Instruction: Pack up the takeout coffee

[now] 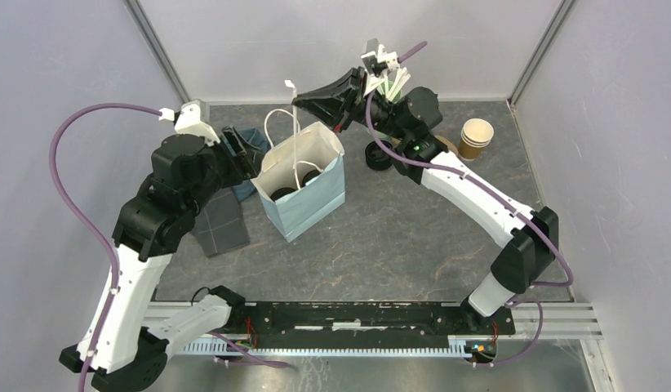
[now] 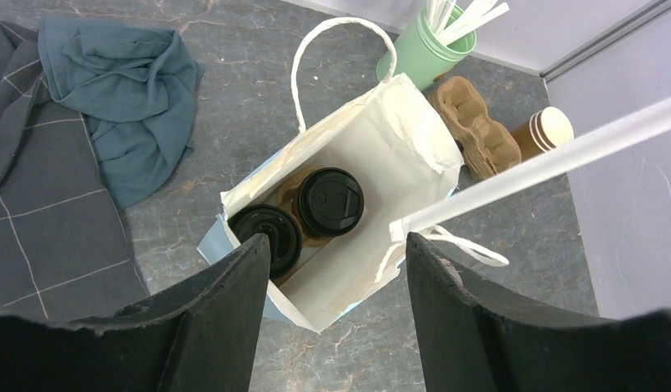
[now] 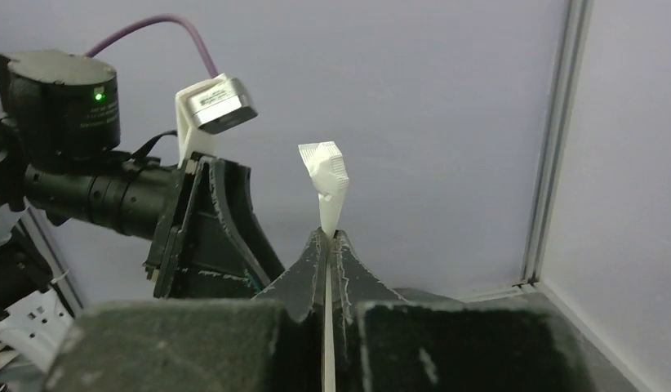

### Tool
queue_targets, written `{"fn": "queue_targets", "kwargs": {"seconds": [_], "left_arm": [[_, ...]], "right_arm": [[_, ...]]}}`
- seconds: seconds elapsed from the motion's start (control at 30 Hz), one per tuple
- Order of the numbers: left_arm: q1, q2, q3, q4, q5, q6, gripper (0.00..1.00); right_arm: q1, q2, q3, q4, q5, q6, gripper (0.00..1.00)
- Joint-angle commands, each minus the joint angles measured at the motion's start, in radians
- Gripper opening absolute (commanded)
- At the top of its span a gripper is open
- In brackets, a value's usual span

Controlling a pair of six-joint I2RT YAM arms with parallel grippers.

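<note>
The takeout coffee, two brown cups with black lids, stands inside the open white-and-blue paper bag; the top view shows the same lids in the bag. My right gripper hovers above the bag's far rim, shut on a paper-wrapped straw whose lower end reaches the bag's opening. In the right wrist view the straw's crumpled top sticks out of the closed gripper. My left gripper is open and empty, high over the bag's left side.
A green cup of straws, a cardboard cup carrier and stacked lidless brown cups stand at the back right. Black lids lie beside the right arm. A teal cloth and a grey checked cloth lie left of the bag.
</note>
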Motion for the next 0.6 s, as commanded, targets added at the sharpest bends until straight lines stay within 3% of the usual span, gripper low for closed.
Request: {"fn": "queue_targets", "kwargs": {"seconds": [0.0,0.5,0.57], "left_arm": [[0.005,-0.024,-0.002,0.034,0.005,0.046,0.68],[0.006,-0.011,-0.015,0.039,-0.003,0.057,0.68],[0.006,-0.011,-0.022,0.043,-0.005,0.057,0.68]], "right_arm": [[0.020,-0.054,-0.063,0.027,-0.039,-0.061,0.00],[0.048,-0.024,-0.262,-0.014,-0.076,-0.237,0.00],[0.047,-0.052,-0.340,-0.002,-0.058,-0.238,0.06]]}}
